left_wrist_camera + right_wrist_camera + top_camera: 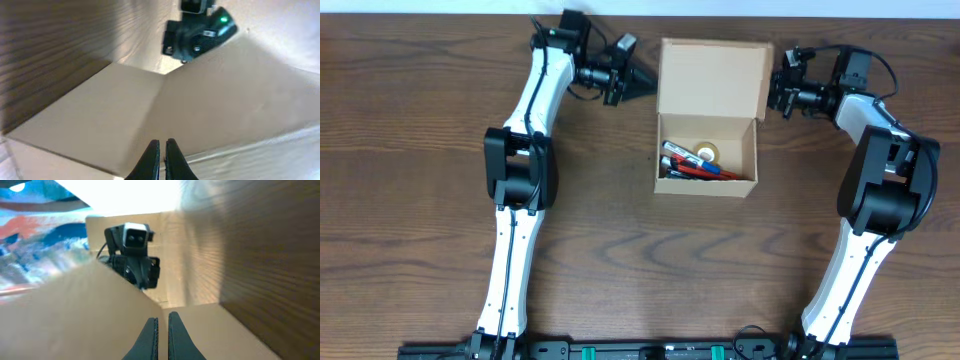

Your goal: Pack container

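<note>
Looking down from overhead, the small rectangular tan cardboard box (705,187) sits open near the middle of the table, its hinged flap lid (712,78) thrown back toward the far edge. Inside lie a bundle of red and blue pens (692,165) and a pale roll of tape (707,153). The pens overlap, so I cannot count them, and the box walls shade their ends.

The left gripper (648,86) points at the left edge of the flap and the right gripper (772,95) at its right edge. Whether either tip touches the cardboard is too fine to tell. In each wrist view the dark fingers come together to a thin slit with nothing between them. Both views are filled by blurred, plain cardboard, with the opposite arm's black camera housing poking above it. The box contents are out of sight in both. The right wrist view also shows smeared blue and red patches at upper left that I cannot identify, and a washed-out glare along the top.

The dark brown wood-grain table (420,200) carries only the box between the arms. A pale strip (770,8) runs along the far edge, and a black mounting rail (650,350) is cut off at the near edge.
</note>
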Action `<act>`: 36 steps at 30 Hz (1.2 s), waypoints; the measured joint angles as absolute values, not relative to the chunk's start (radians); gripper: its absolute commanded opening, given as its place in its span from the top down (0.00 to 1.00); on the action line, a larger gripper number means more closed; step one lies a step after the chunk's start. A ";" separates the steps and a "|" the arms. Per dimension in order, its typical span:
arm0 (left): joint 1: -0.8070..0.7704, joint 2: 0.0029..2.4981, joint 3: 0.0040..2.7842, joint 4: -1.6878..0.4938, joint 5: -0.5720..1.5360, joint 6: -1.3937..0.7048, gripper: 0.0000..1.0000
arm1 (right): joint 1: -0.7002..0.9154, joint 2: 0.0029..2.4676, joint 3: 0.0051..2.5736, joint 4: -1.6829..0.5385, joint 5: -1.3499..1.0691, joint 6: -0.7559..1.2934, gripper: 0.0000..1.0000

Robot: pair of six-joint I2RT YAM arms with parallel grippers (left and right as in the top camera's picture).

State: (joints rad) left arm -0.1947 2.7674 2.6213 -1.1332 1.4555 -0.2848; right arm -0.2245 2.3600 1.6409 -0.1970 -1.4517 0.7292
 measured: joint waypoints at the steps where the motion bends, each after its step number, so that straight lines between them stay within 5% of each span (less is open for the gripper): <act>1: -0.195 2.762 2.645 -1.145 1.455 -0.284 0.94 | -0.223 2.354 1.641 -0.197 -1.459 0.733 0.98; 14: -0.200 2.528 2.746 -1.412 1.267 -0.182 0.94 | -0.180 2.032 1.642 -0.292 -1.501 0.769 0.98; 20: -0.201 2.431 2.752 -1.555 1.158 -0.099 0.94 | -0.159 1.991 1.649 -0.669 -1.474 0.633 0.98; 25: -0.202 2.414 2.753 -1.610 1.114 -0.027 0.94 | -0.112 1.987 1.646 -1.130 -1.209 0.372 0.99; 33: -0.203 2.399 2.753 -1.610 1.016 0.017 0.94 | -0.088 1.984 1.641 -1.240 -0.990 0.177 0.97; 36: -0.203 2.377 2.753 -1.610 0.971 0.025 0.91 | -0.088 1.969 1.641 -1.234 -0.962 0.160 0.84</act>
